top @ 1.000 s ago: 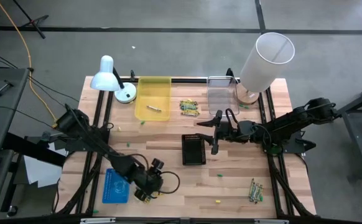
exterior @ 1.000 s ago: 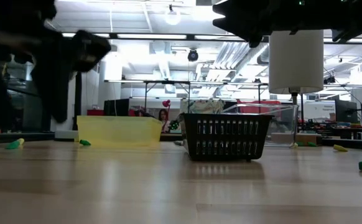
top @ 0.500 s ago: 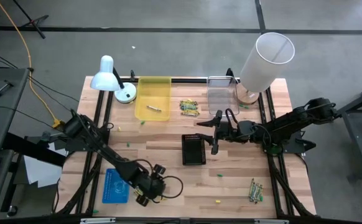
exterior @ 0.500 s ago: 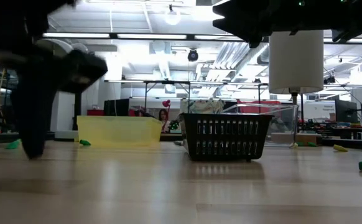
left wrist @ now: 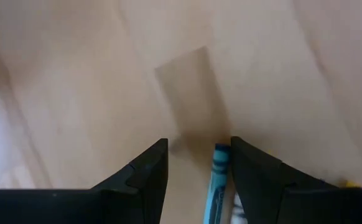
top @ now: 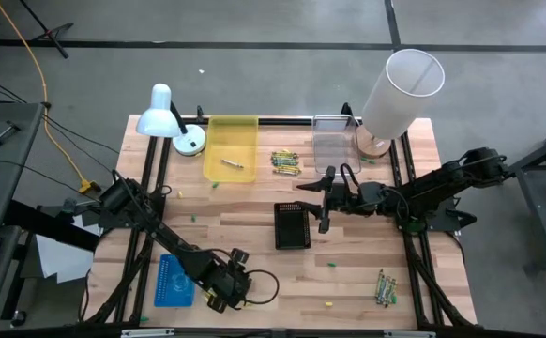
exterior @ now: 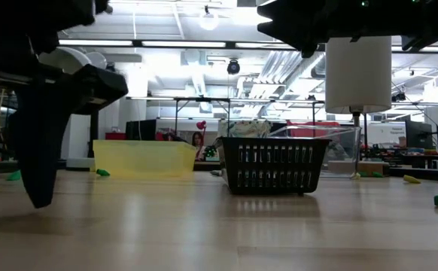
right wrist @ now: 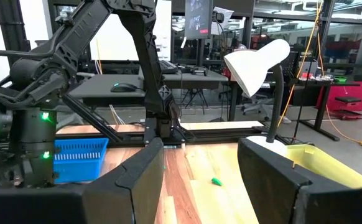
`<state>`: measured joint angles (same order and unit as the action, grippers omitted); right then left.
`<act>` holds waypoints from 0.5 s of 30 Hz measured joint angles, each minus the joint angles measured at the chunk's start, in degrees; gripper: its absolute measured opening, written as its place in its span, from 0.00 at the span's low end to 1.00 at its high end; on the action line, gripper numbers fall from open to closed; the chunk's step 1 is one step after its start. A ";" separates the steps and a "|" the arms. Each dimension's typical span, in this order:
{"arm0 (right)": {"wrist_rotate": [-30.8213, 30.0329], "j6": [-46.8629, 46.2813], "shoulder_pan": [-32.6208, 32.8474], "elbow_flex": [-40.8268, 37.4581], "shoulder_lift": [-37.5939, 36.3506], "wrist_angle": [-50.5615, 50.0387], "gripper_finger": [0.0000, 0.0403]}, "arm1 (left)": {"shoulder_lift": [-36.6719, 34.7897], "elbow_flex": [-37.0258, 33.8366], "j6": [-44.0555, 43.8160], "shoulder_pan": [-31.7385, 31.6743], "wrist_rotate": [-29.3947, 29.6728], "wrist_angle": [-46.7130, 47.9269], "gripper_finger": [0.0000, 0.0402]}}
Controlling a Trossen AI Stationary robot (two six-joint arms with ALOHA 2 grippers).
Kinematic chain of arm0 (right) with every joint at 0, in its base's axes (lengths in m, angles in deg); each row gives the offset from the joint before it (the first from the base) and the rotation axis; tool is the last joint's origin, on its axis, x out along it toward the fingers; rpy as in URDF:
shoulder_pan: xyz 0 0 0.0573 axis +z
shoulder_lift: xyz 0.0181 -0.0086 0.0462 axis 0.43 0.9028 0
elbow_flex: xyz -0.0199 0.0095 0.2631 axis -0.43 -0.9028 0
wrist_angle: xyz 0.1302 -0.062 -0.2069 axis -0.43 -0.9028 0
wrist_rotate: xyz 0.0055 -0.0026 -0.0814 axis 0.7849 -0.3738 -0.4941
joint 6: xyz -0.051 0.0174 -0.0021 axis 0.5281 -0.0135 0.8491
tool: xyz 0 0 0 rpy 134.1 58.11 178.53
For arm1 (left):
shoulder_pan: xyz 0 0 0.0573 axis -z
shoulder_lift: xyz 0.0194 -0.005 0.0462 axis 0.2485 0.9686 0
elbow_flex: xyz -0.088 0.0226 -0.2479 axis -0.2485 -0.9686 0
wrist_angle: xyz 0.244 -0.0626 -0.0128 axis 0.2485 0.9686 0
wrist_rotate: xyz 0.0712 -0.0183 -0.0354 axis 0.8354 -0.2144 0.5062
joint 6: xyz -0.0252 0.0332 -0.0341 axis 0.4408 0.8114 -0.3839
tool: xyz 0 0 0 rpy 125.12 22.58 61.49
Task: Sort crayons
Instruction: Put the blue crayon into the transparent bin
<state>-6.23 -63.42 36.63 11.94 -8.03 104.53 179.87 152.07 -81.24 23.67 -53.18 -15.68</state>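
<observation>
Work surface: a pale wooden plank tabletop [top: 254, 235] on a dark frame, standing on a grey floor.

The left pincer [top: 219, 299] is low over the near edge of the tabletop, just beside the blue basket [top: 174, 280]. In the left wrist view its fingers [left wrist: 145, 174] stand parted and pointed down at the wood, with a blue crayon [left wrist: 217, 180] lying between them, close against one finger; whether it is touched cannot be told.

The right pincer [top: 324, 199] hangs released above the middle of the tabletop, beside the black basket [top: 292, 225], grasping nothing.

Crayons: a yellow-and-green cluster [top: 285, 161] lies between the yellow tray [top: 231, 141] and the clear tray [top: 331, 145]; a second cluster [top: 384, 287] lies near the right front corner. One pale stick [top: 233, 165] lies inside the yellow tray.

Also on the tabletop: a white desk lamp [top: 163, 113] at the far left and a white cylindrical lamp shade [top: 401, 89] at the far right.

Room, low view: an open workshop with ceiling strip lights [exterior: 204, 44] and benches behind the baskets.
</observation>
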 joint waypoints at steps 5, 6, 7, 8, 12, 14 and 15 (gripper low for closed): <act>-0.01 -1.29 0.00 0.00 0.00 -0.08 0.49 | -0.02 -0.03 -4.74 -0.07 0.10 3.71 0.39; -0.01 -1.62 0.00 0.00 0.00 -0.23 0.49 | -0.02 -0.04 -4.95 -0.14 -0.43 3.86 0.39; -0.01 -1.72 -0.02 0.00 0.00 -0.41 0.49 | -0.02 -0.04 -5.01 -0.17 -0.84 3.88 0.39; -0.01 -1.72 -0.01 0.00 0.00 -0.69 0.49 | -0.02 -0.07 -5.01 -0.20 -1.09 3.86 0.39; -0.02 -1.72 0.00 0.00 0.00 -1.74 0.49 | 0.00 -0.11 -4.97 -1.14 -1.23 3.73 0.37; -0.02 -1.72 0.00 -0.01 0.00 -2.35 0.49 | 0.00 -0.11 -4.99 -1.99 -1.90 4.26 0.33; -0.02 -1.72 0.00 -0.01 0.00 -2.36 0.49 | 0.00 -0.11 -4.89 -2.44 -2.47 4.60 0.30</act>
<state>-6.25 -65.14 36.62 11.93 -8.03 102.17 179.87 151.96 -86.14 21.23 -55.65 -11.07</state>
